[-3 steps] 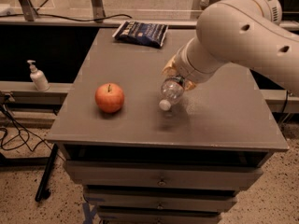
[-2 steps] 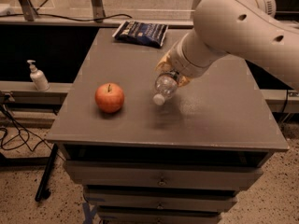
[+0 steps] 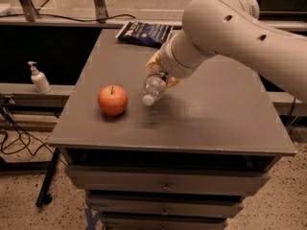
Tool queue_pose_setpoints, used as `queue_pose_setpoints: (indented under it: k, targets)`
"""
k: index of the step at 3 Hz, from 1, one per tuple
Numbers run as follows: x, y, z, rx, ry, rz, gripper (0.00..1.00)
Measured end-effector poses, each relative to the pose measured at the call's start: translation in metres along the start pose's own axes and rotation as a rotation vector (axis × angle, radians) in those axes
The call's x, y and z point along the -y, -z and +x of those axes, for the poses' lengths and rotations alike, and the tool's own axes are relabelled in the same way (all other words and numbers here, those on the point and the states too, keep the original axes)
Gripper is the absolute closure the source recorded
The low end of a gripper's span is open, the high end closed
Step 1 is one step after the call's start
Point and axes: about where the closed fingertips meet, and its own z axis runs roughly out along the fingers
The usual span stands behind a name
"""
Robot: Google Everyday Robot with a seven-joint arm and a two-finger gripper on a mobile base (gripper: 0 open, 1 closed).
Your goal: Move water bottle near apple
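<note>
The gripper (image 3: 160,75), largely masked by the wrist of the arm (image 3: 230,28), hangs over the middle of the table (image 3: 216,123), towards its left half. Its yellowish fingers (image 3: 152,65) are closed on the base end of the water bottle (image 3: 154,86). The bottle is held clear of the surface and tilted, with its white cap pointing down and to the left, towards the apple (image 3: 112,100). A soft shadow lies on the tabletop below and in front of the cap.

The apple stands upright on the left part of the table, stem up, near the cap but not touching it. A dark snack bag (image 3: 144,32) lies at the far edge of the table, well apart from both. A white pump dispenser (image 3: 38,78) stands on a lower ledge to the left, off the table. Drawers (image 3: 165,186) fill the front of the unit beneath the top.

Risks, as judged from this position:
- **Rolling on release:** the bottle is tilted and round, so if let go from a height or on its side it may roll towards the front or left edge.
- **Knocking the apple:** the cap leads the approach, and travelling too far left could strike the apple and set it rolling off the near corner.
- **Slipping in the grasp:** the hold appears to sit at one end of a smooth, ribbed bottle, which may pivot or slide out during the descent.
- **Misjudged height:** the wrist hides the contact point, which makes the release height hard to gauge.
</note>
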Motion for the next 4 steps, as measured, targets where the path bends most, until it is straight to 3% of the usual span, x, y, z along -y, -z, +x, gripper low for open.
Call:
queue_pose_setpoints:
  k: [2,3,4]
  targets:
    - [0.013,-0.021,-0.014,0.031,0.011,0.028,1.0]
    - [0.016,-0.026,-0.019,0.042,0.013,0.036,0.83]
    - [0.019,-0.03,-0.024,0.054,0.02,0.041,0.59]
